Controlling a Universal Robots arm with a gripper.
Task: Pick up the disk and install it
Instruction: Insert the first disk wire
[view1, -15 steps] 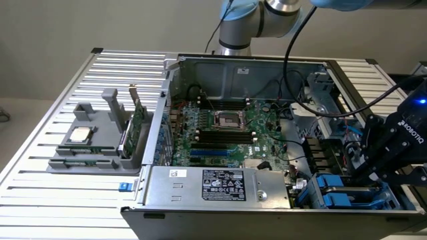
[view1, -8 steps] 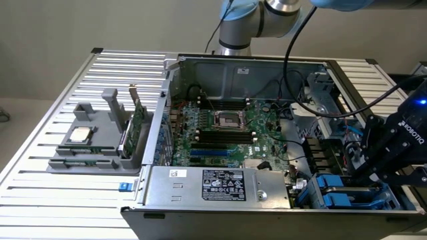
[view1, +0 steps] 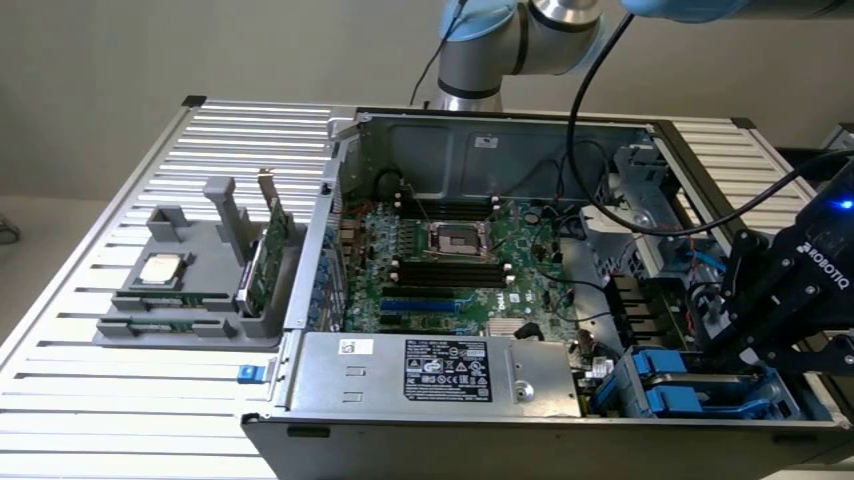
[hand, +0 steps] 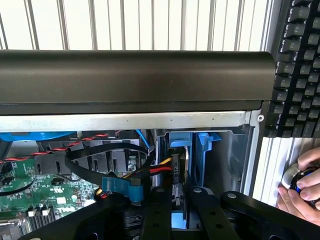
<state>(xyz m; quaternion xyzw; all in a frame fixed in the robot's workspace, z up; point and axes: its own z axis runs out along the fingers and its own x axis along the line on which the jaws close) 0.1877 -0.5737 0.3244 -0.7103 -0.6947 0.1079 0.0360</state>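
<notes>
The disk (view1: 701, 381) stands on edge in the drive bay at the near corner of the open computer case (view1: 481, 130), on the exterior view's right, its blue carrier frame around it. My gripper (view1: 747, 352) hangs right over it, low inside the case. In the wrist view the two black fingers (hand: 156, 210) sit close together on either side of the disk's thin edge (hand: 178, 222), with the blue carrier rails (hand: 200, 155) of the bay just beyond. The rest of the disk is hidden by the bay and my fingers.
Black, red and yellow cables (hand: 150, 170) run beside the bay. The motherboard (view1: 454, 260) and power supply (view1: 441, 370) lie inside the case. A grey fixture (view1: 187, 300) holds a processor chip (view1: 163, 268) and a green card (view1: 274, 250). A keyboard (hand: 300, 70) and a person's hand (hand: 300, 190) are beyond the case wall.
</notes>
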